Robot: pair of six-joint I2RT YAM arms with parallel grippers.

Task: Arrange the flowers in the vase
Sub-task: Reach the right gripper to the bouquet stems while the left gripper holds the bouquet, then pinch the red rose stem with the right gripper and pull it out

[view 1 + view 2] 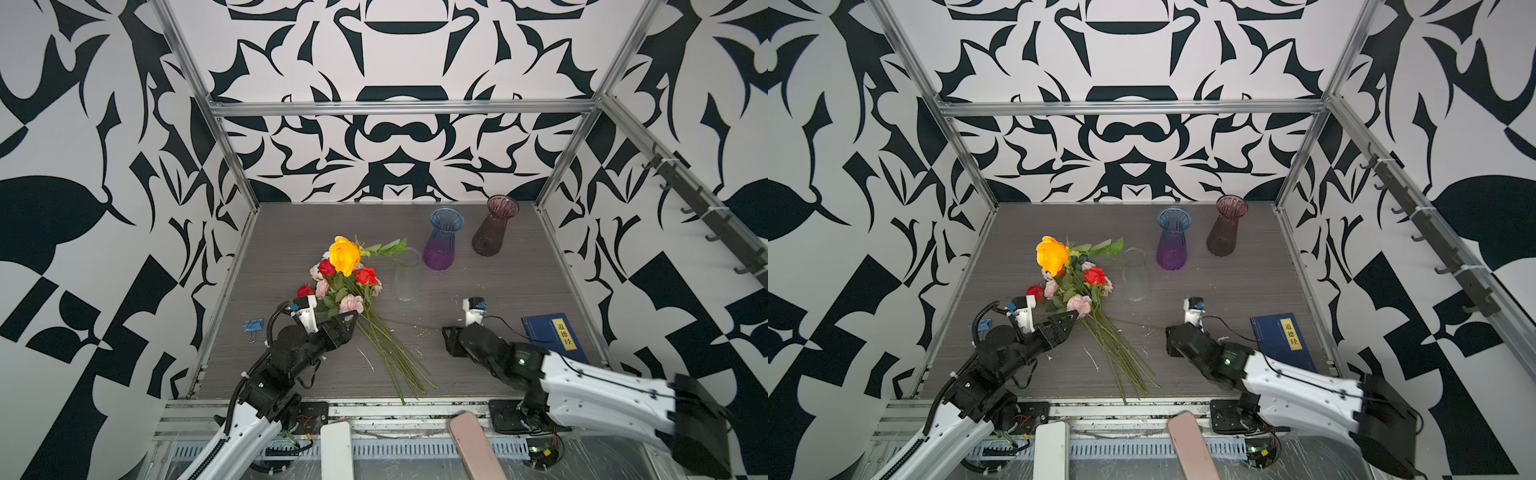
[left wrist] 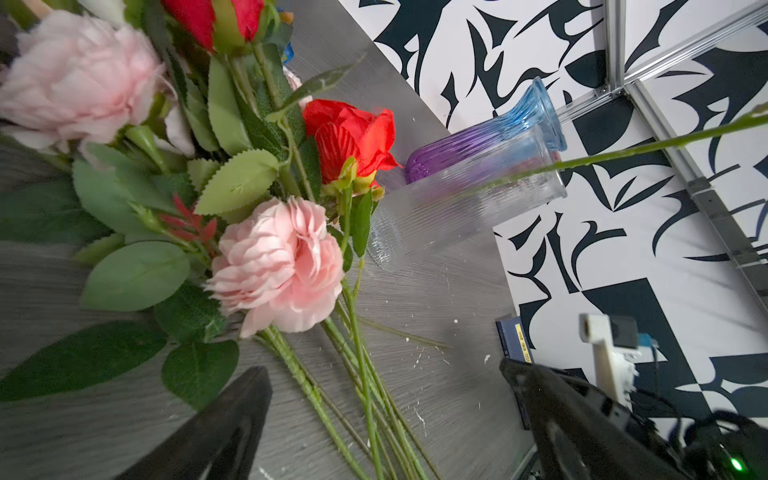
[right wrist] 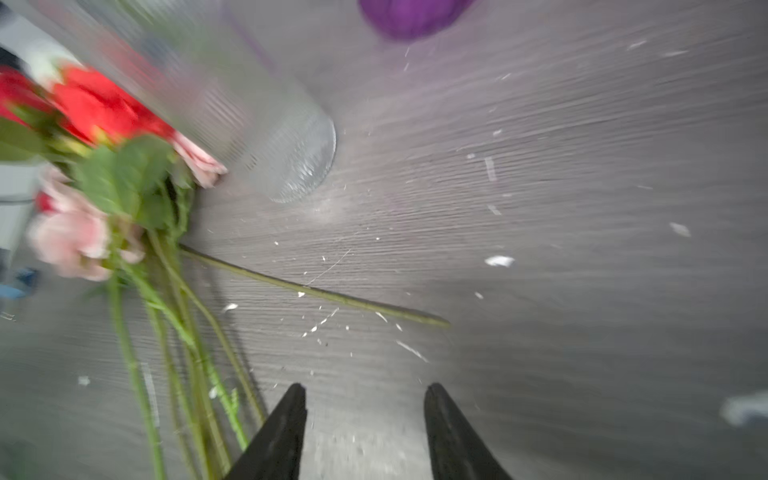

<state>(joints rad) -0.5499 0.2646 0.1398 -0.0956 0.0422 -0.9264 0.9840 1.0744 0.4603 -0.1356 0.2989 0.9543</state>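
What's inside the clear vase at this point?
One green stem runs in through the mouth of the clear vase; it seems to carry the orange bloom, leaning left. Its lower end blurs behind the ribbed glass. The other flowers lie outside it.

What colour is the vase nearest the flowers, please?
The vase is clear ribbed glass; left wrist view shows it best.
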